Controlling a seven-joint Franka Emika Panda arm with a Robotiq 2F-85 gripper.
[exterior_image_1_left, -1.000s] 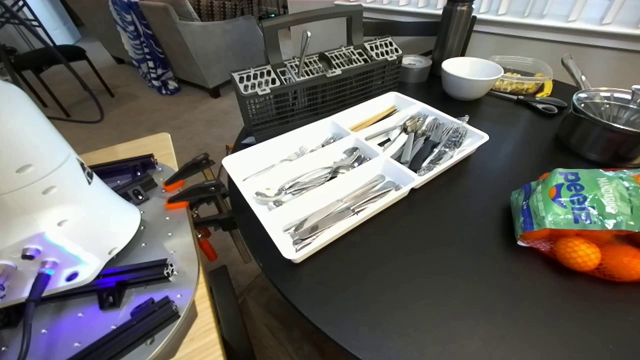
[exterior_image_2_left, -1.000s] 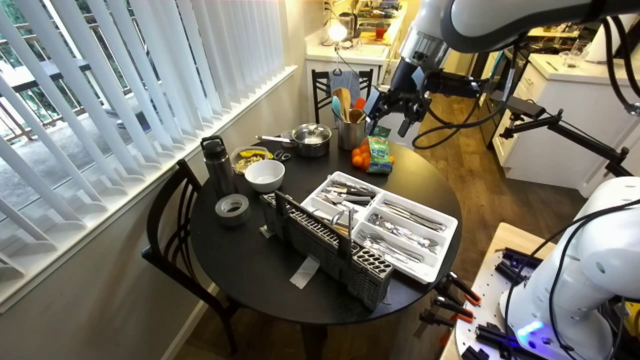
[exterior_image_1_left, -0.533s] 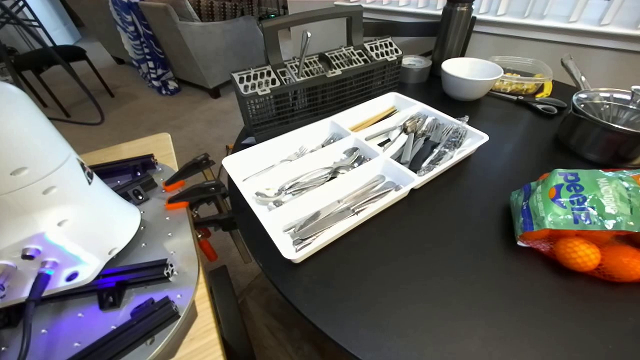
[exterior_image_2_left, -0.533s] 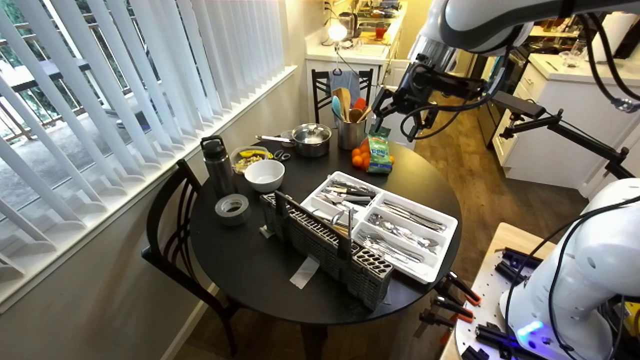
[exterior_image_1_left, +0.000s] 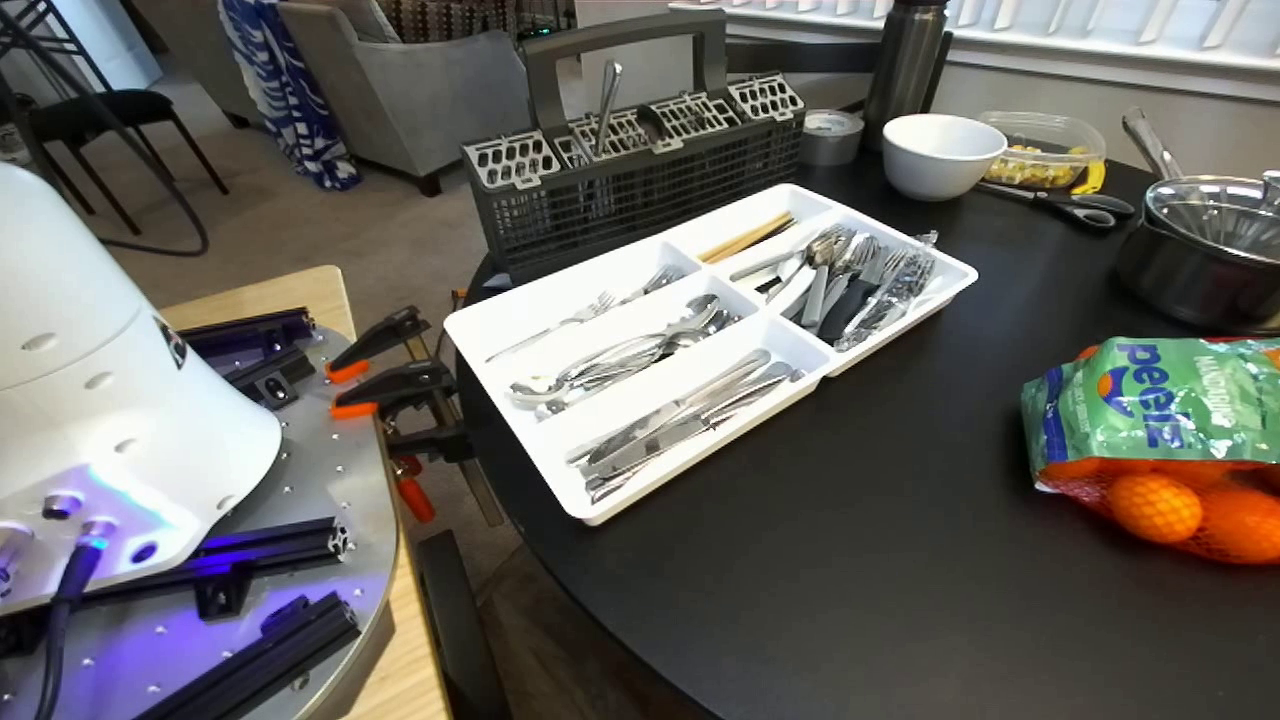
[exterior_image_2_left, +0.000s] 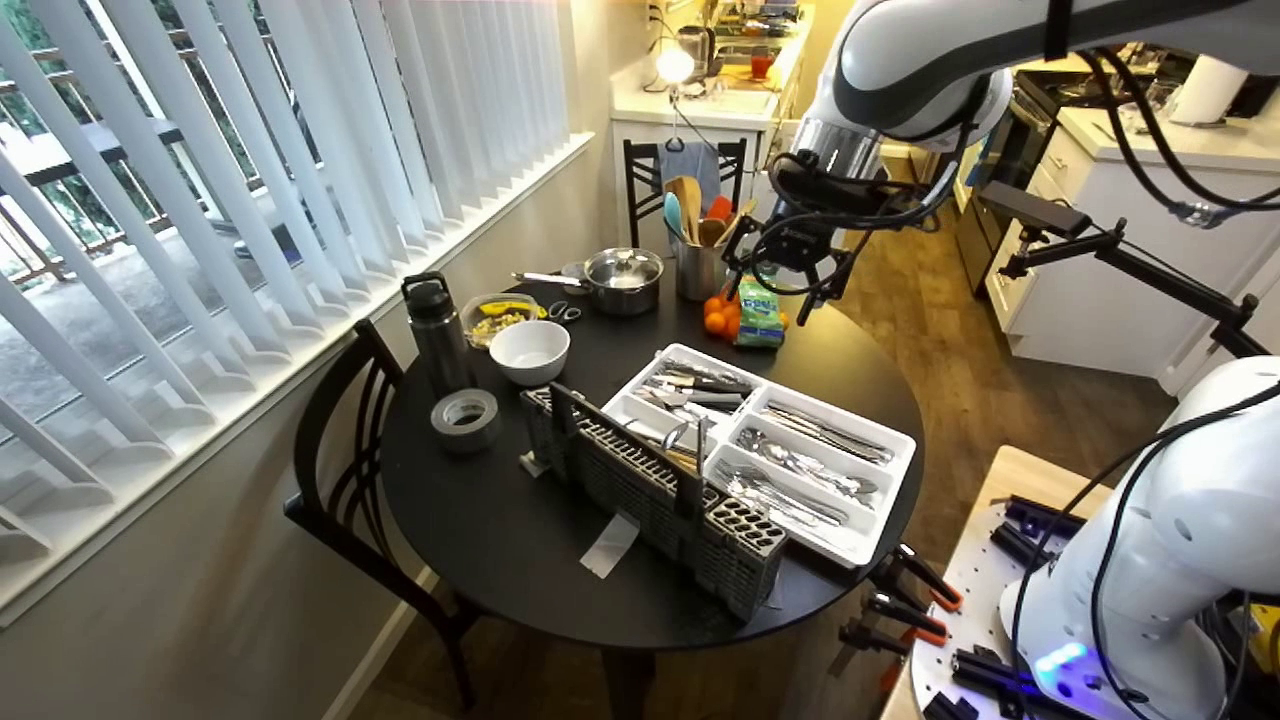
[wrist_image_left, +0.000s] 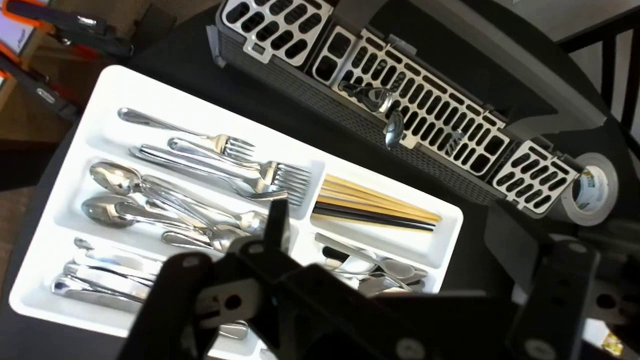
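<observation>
My gripper (exterior_image_2_left: 768, 292) is open and empty in the air above the table. In an exterior view it overlaps the orange-and-green mandarin bag (exterior_image_2_left: 762, 318). In the wrist view the spread fingers (wrist_image_left: 392, 232) stand over the white cutlery tray (wrist_image_left: 165, 107), touching nothing. The tray also shows in both exterior views (exterior_image_1_left: 540, 300) (exterior_image_2_left: 893, 480). It holds forks (wrist_image_left: 290, 180), spoons (wrist_image_left: 117, 212), knives (wrist_image_left: 105, 280), chopsticks (wrist_image_left: 377, 202) and mixed utensils (wrist_image_left: 395, 267), partly hidden by the gripper. A grey dishwasher basket (wrist_image_left: 425, 112) stands beside it, with a spoon (wrist_image_left: 394, 129) and other utensils poking up.
A tape roll (exterior_image_2_left: 465, 420), bottle (exterior_image_2_left: 436, 330), white bowl (exterior_image_2_left: 530, 352), food container (exterior_image_2_left: 497, 315), scissors (exterior_image_1_left: 1085, 210) and lidded pot (exterior_image_2_left: 625, 282) stand along the table's window side. A utensil crock (exterior_image_2_left: 700, 272) stands behind the mandarins. Clamps (exterior_image_1_left: 400, 385) are at the table edge.
In an exterior view my gripper first moved slightly up and right, then down and left, and turned. It stays open. The tray, basket and other objects have not moved.
</observation>
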